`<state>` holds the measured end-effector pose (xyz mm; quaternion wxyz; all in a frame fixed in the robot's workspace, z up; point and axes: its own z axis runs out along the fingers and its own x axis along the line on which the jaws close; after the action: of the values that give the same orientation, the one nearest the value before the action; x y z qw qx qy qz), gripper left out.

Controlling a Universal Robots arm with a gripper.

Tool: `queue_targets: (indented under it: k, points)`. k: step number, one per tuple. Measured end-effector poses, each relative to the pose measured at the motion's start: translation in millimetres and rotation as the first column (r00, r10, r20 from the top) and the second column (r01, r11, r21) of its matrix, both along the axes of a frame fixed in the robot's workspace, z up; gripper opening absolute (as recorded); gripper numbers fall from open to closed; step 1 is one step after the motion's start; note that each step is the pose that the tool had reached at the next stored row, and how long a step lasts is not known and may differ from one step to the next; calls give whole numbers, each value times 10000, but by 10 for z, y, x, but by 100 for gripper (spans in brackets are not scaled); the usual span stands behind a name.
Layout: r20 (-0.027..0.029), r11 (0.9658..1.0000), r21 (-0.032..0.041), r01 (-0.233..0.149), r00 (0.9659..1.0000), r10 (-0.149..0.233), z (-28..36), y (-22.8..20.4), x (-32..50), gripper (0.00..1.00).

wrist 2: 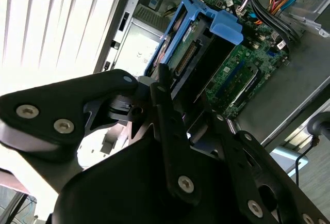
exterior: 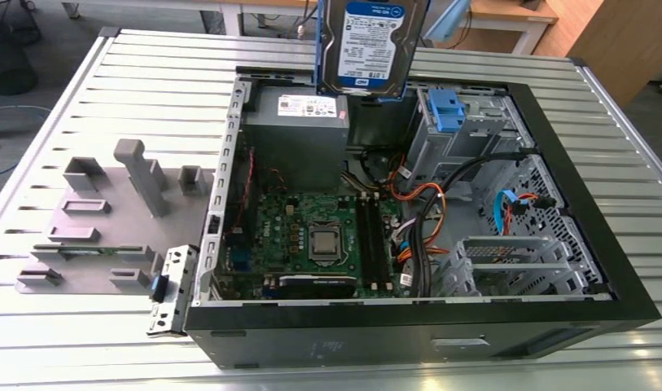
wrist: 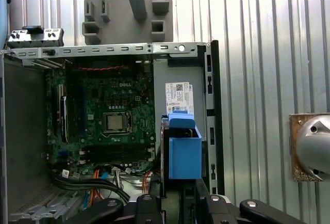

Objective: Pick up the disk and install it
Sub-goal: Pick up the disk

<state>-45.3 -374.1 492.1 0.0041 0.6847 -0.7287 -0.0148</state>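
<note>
Exterior view shows the disk [exterior: 371, 45], label facing out, aloft over the open computer case [exterior: 418, 326]; second wrist view shows the gripper [wrist 2: 186, 102] clamped on it.

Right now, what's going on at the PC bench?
The robot arm is carrying the disk, with its jaws shut on it. In the exterior view the disk hangs upright in the air above the back of the open computer case, label facing the camera. It is near the grey power supply and the drive cage. The disk is not yet seated in any bay. Both wrist views look down past it onto the motherboard.
</note>
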Motion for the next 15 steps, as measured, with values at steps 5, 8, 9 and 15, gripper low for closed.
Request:
queue_targets:
  k: [5,8,9,15]
  points:
    - [0,10000,0,-1,10000,1,0,0,2,35]
    - [0,10000,0,-3,10000,3,0,0,9,35]
    - [0,10000,1,-2,10000,2,0,0,15,35]
    - [2,10000,0,-2,10000,2,0,0,66,35]
